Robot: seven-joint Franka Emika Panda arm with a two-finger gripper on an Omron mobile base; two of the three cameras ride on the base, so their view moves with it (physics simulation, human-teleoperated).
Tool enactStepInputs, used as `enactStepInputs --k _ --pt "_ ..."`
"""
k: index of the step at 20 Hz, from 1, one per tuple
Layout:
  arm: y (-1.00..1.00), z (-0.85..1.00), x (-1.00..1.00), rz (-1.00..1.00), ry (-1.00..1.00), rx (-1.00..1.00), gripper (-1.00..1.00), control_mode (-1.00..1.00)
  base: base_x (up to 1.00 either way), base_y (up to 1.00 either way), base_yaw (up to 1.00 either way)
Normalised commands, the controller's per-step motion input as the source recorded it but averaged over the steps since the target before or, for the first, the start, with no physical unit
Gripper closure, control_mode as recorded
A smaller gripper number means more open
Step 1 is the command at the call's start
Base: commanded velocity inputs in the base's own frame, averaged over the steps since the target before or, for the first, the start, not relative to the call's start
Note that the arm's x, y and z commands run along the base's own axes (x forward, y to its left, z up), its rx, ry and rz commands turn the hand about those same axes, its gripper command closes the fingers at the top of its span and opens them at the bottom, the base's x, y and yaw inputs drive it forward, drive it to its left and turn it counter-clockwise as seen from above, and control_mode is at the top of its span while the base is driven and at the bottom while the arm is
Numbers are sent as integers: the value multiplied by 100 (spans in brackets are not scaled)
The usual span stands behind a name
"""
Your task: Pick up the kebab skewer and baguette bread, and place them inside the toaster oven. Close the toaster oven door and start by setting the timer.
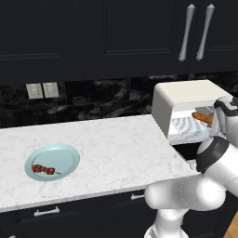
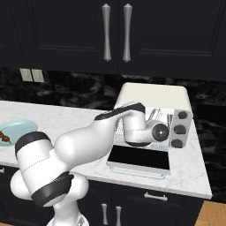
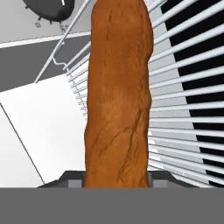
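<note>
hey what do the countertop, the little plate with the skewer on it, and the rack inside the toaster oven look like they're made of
Countertop: looks like polished white marble or a stone imitation, going by its faint grey veining.
Plate: probably glazed ceramic, smooth pale blue with a soft sheen; could be plastic.
Rack: thin parallel silvery wires, likely bare or chromed metal.

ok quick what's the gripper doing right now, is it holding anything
Gripper: closed on the baguette bread, holding it over the wire rack inside the toaster oven.
</note>
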Motion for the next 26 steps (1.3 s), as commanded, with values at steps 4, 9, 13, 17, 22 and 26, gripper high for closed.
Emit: enactStepInputs --k 4,9,13,17,22,26 --pt "-5 0 0 0 0 0 100 -100 0 0 0" --pt "0 0 0 0 0 0 -100 -100 0 0 0" --pt "0 0 0 0 0 0 -100 -100 0 0 0" --pt "0 0 0 0 0 0 -100 -100 0 0 0" --pt "0 0 -5 0 0 0 -100 -100 0 0 0" --pt "0 31 -68 0 0 0 -100 -100 0 0 0"
